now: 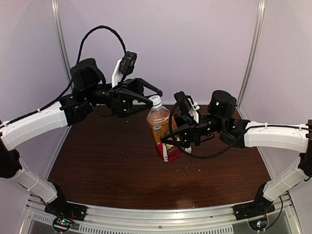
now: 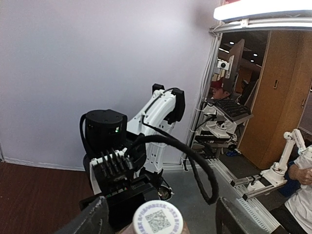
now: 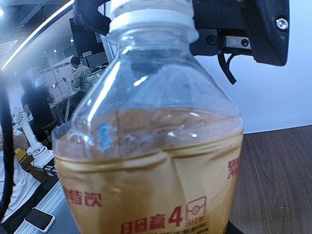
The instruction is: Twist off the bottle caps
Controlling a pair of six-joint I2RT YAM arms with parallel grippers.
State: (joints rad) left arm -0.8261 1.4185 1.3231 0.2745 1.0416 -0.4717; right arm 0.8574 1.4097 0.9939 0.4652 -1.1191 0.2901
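An amber-liquid bottle (image 1: 158,127) with a red and white label is near the table's middle, leaning a little. My right gripper (image 1: 174,142) is shut on its lower body. In the right wrist view the bottle (image 3: 146,161) fills the frame and its wall is dented. Its white cap (image 1: 157,102) is on the neck. My left gripper (image 1: 155,97) is open, with a finger on each side of the cap and not touching it. The left wrist view shows the cap (image 2: 158,220) from above between the fingers (image 2: 92,219). The clear bottle and the other cap are out of view.
The dark brown table (image 1: 107,165) is ringed by white walls and metal posts (image 1: 61,44). The right arm's black wrist and cable (image 2: 195,161) sit just to the right of the bottle. A metal rail (image 1: 156,214) runs along the near edge.
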